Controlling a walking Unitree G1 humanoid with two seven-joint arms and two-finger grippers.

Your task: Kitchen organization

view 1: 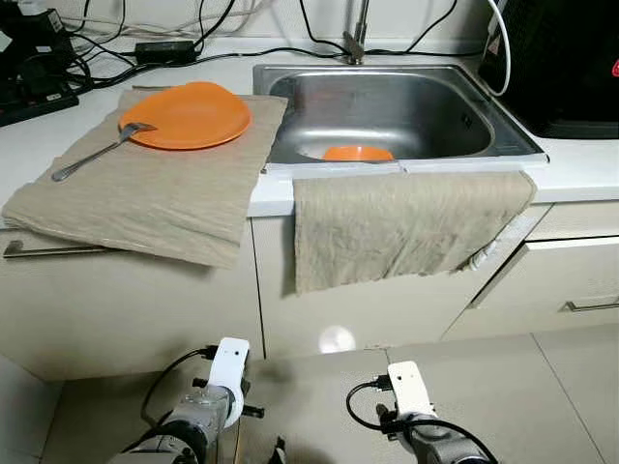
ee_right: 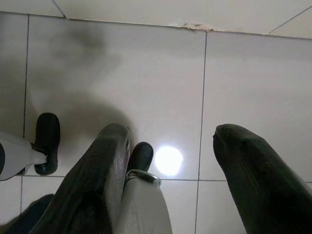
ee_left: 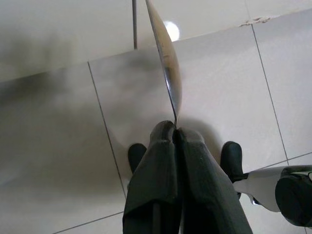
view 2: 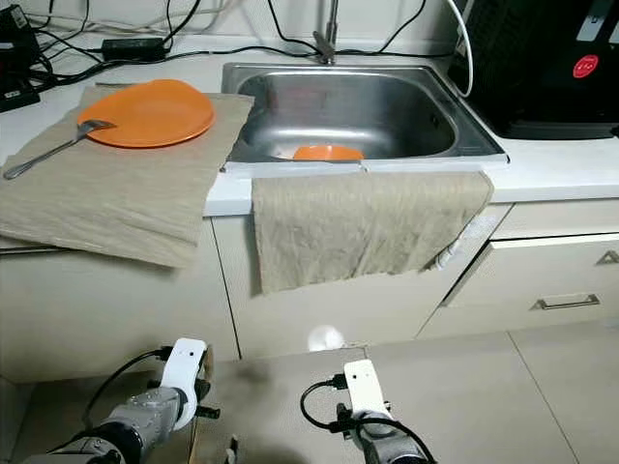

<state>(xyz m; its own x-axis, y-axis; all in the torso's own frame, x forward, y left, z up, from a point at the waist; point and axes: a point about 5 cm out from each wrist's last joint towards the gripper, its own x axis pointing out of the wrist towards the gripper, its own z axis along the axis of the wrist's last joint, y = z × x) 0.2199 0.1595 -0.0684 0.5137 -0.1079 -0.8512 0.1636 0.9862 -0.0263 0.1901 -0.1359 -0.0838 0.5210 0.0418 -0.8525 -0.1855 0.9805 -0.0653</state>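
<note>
Spoon pinched in your left gripper well above floor tiles; right gripper spread wide, holding nothing. Orange plate and fork on counter cloth.

Stereo head pair looking down at sink and counter, wrist cameras aimed down at floor tiles

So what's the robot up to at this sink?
It stands facing the counter with both arms well above the floor. The left gripper is shut on a thin metal utensil, probably a spoon or knife. The right gripper is open and holds nothing. On the counter, an orange plate with a fork sits on a cloth; another orange dish lies in the sink.
</note>
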